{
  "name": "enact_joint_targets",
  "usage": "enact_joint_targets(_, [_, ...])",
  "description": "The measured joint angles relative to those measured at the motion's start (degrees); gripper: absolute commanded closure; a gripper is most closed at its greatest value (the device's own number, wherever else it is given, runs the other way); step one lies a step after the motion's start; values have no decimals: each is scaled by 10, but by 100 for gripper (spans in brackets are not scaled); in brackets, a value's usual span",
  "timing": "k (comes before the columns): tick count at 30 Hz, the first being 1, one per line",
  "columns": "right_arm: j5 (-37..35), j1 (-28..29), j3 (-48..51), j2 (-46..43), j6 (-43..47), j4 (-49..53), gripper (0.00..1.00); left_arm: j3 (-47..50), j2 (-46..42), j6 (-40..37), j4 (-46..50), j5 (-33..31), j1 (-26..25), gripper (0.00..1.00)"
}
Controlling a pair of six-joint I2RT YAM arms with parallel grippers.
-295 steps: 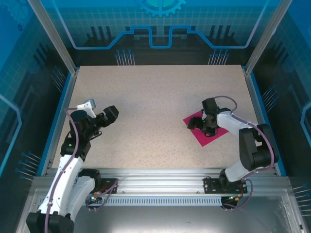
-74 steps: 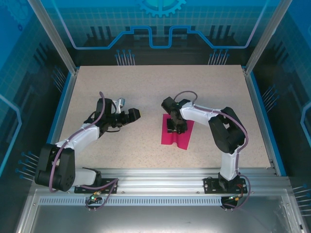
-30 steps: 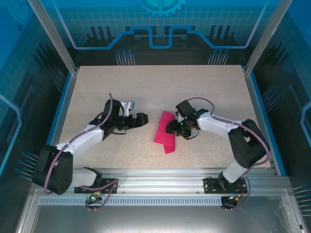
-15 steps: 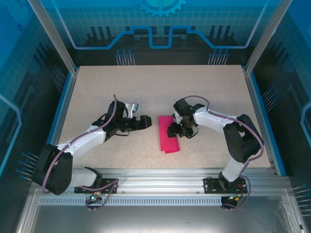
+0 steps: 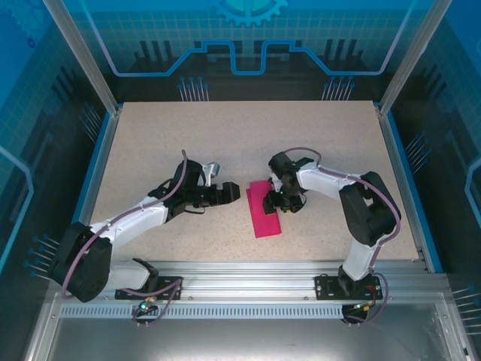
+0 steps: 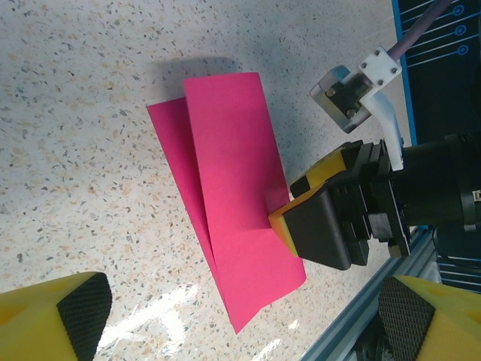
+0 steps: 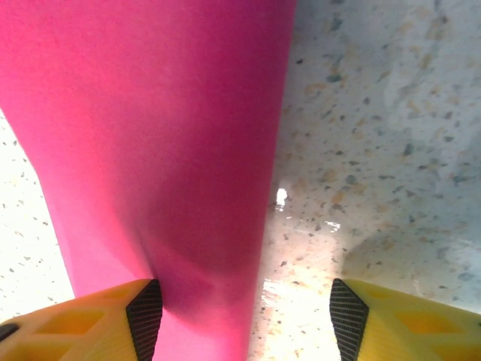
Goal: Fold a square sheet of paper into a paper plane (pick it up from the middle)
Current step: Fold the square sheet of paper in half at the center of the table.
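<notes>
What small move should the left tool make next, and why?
Probably lower the open left tool onto the paper's free left side and press it flat: the square sheet of paper lies doubled over with layers askew, and one finger of the right tool pins its right edge.

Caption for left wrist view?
Right gripper touching the edge of the folded pink sheet on the speckled table.

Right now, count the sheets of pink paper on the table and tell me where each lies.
1: the square sheet of paper, folded over itself, lies on the table near its middle; another could hide beneath it.
</notes>
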State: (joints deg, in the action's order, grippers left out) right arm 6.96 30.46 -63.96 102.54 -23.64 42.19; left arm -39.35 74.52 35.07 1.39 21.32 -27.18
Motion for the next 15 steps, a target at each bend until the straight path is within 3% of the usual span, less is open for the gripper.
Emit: enact_joint_targets(15, [29,-7,-9,21,47,11,34,0,14,22,-2,-29,-25,8])
